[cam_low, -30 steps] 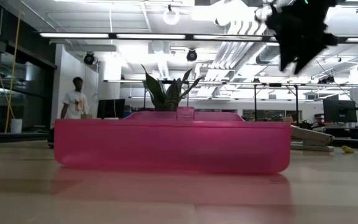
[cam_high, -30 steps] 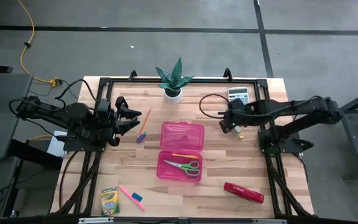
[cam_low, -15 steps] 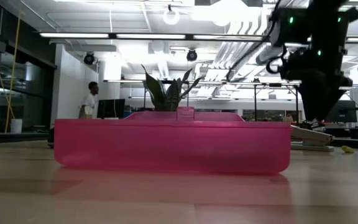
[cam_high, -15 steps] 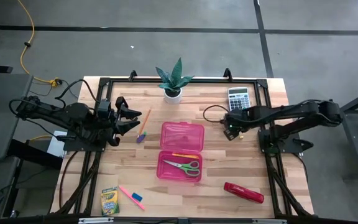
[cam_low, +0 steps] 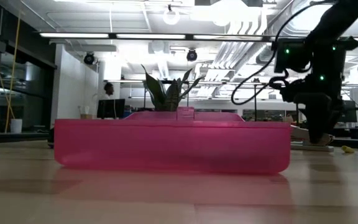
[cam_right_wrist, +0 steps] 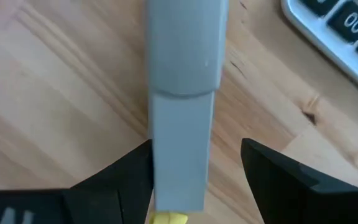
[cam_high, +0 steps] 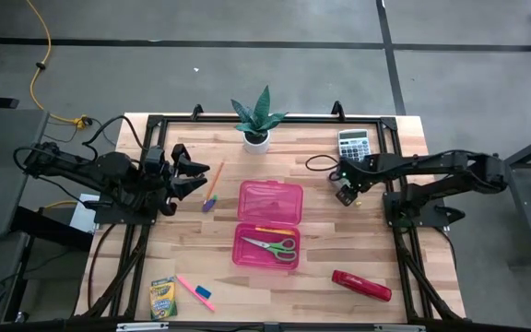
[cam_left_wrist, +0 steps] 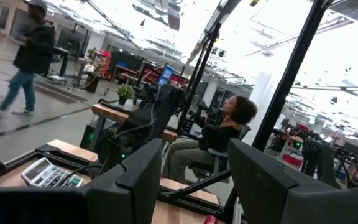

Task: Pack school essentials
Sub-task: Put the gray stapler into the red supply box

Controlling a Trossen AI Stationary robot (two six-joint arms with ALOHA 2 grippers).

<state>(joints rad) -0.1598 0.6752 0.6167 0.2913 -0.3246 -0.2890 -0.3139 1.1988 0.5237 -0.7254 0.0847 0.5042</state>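
Note:
My right gripper (cam_high: 347, 191) is open and low over the table, near the calculator. Its fingers stand on either side of the yellow-white piece (cam_right_wrist: 180, 124), which lies flat on the wood with its yellow end (cam_right_wrist: 169, 218) toward the wrist. The open pink case (cam_high: 269, 222) holds the green-handled scissors (cam_high: 276, 246) and an orange pencil (cam_high: 267, 229). The crayon box (cam_high: 162, 297), pink marker (cam_high: 188, 289) and blue eraser (cam_high: 204, 293) lie near the table's near-left corner. My left gripper (cam_high: 192, 175) waits open above the left side, beside another pencil (cam_high: 212, 187). My right gripper comes at the yellow-white piece from above, with its fingers along the piece's long sides. One finger (cam_right_wrist: 132, 177) stands right beside the piece's side (cam_right_wrist: 157, 162); the other (cam_right_wrist: 272, 180) is apart from it. Whether any finger touches the piece, I cannot tell.
The grey calculator (cam_high: 353, 143) lies just beyond my right gripper, toward the far edge. A potted plant (cam_high: 256, 120) stands at the far middle, and a red stapler (cam_high: 360, 285) lies at the near right. People show in the room beyond the table.
My right gripper has come down from well above the table to just over the wood, shifting a little toward the near edge, and now stands astride the yellow-white piece. A person in the room behind has walked on.

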